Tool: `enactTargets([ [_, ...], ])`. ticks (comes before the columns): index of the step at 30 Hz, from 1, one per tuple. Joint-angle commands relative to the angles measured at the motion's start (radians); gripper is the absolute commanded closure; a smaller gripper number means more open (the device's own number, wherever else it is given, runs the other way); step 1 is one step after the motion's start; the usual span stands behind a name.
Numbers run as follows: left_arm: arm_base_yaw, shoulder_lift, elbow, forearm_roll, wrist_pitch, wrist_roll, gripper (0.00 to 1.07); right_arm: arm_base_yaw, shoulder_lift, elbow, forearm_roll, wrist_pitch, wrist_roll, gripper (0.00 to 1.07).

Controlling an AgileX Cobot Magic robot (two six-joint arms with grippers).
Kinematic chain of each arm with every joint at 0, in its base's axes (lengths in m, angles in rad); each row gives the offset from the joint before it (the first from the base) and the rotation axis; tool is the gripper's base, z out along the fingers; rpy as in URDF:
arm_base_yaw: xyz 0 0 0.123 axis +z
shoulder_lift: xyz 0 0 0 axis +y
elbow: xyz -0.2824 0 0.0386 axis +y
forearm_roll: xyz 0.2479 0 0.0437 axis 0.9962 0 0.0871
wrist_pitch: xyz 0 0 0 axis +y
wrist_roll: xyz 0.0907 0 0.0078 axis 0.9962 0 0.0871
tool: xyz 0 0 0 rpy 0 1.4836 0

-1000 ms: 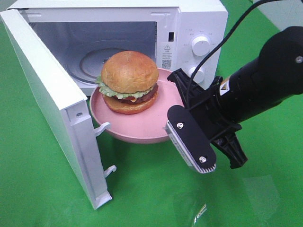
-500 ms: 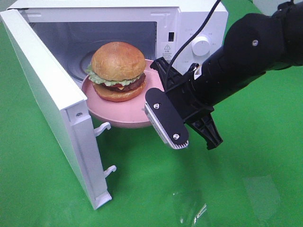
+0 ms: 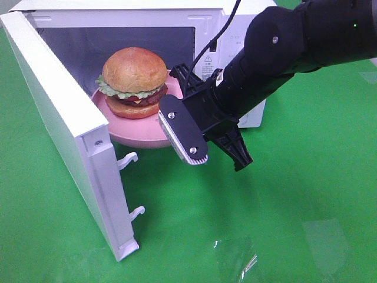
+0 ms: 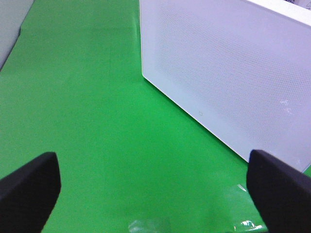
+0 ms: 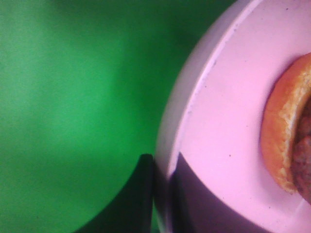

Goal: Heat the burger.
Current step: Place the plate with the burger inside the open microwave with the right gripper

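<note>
Since loading the microwave (image 3: 118, 6) appears to be the step, the pink plate (image 3: 138, 138) should be kept level and fed straight in, clear of the door (image 3: 59, 118); the right hand (image 5: 164, 194) is clamped on its rim; the burger (image 3: 134, 82) is seated on it at the cavity mouth, just beside that hand; the left hand (image 4: 155, 194) is spread apart, empty.

Burger (image 5: 284, 131) mostly cut off at right wrist view's edge
</note>
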Motion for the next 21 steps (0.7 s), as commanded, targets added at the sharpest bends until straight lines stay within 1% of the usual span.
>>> enactTargets([
  [1,-0.006,-0.016,-0.001,-0.001,0.0,0.0,0.1,-0.001,-0.003,-0.025,0.005,-0.037,0.004,1.07],
  [8,-0.006,-0.016,-0.001,-0.001,0.0,0.0,0.1,-0.001,0.033,-0.084,-0.024,0.027,0.042,1.07],
  [9,-0.006,-0.016,-0.001,-0.001,0.0,0.0,0.1,-0.001,0.048,-0.105,-0.024,0.038,0.062,1.07],
  [17,-0.006,-0.016,-0.001,-0.001,0.0,0.0,0.1,-0.001,0.083,-0.156,-0.032,0.045,0.07,1.07],
  [19,-0.006,-0.016,-0.001,-0.001,0.0,0.0,0.1,-0.001,0.101,-0.192,-0.078,0.068,0.149,1.07],
  [21,-0.006,-0.016,-0.001,-0.001,0.0,0.0,0.1,-0.001,0.104,-0.201,-0.089,0.072,0.17,1.07],
])
